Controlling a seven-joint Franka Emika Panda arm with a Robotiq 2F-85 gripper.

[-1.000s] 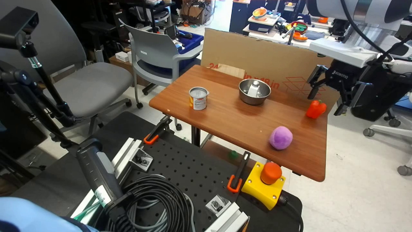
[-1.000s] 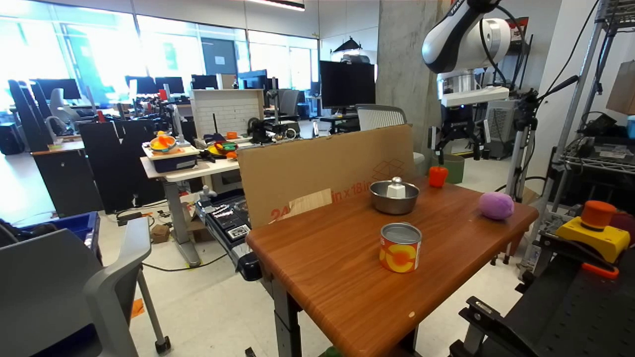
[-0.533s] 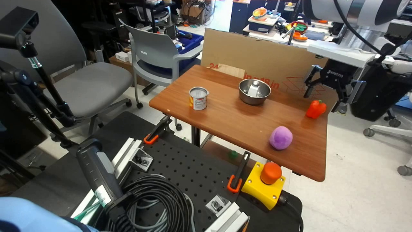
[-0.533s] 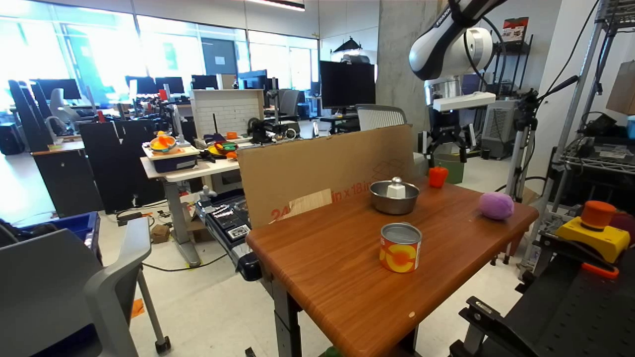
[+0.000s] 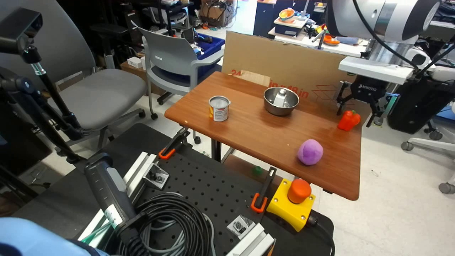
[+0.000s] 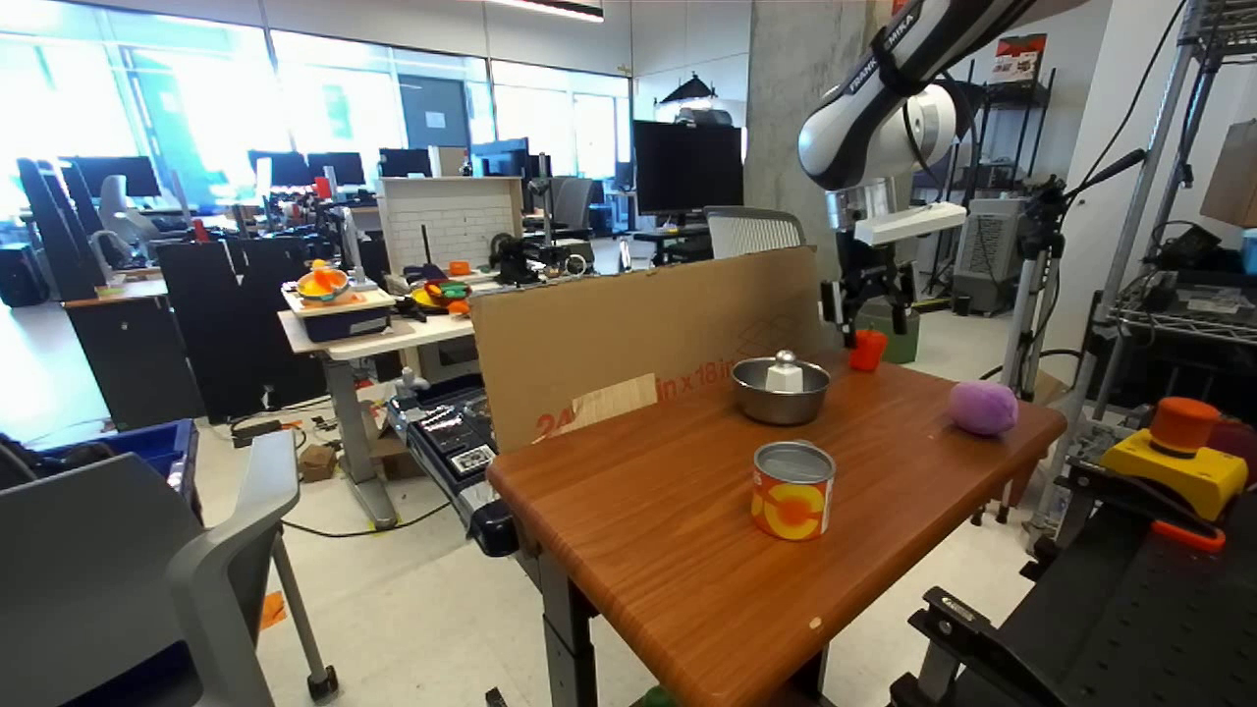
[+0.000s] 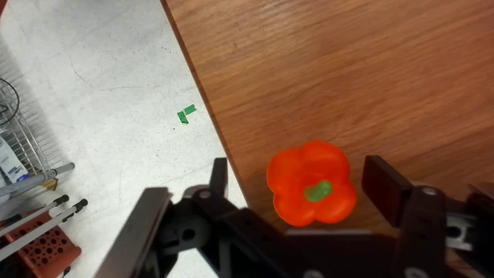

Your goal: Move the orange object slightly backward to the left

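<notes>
Your black two-fingered gripper [image 5: 354,118] hangs over the pepper-shaped red-orange object [image 7: 311,179], jaws spread wide, nothing held, the object standing near the edge of your brown wood-grain tabletop [image 5: 249,126], close to the tan cardboard panel [image 5: 284,58], with pale, scuffed floor [image 7: 127,100] beyond.

Windows [image 6: 206,108] glare blown-out white — while in the wrist view the gripper [image 7: 300,179] looks dark and soft-focused.

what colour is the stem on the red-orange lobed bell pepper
Green; the short, stubby stem shows best in the wrist view.
</notes>
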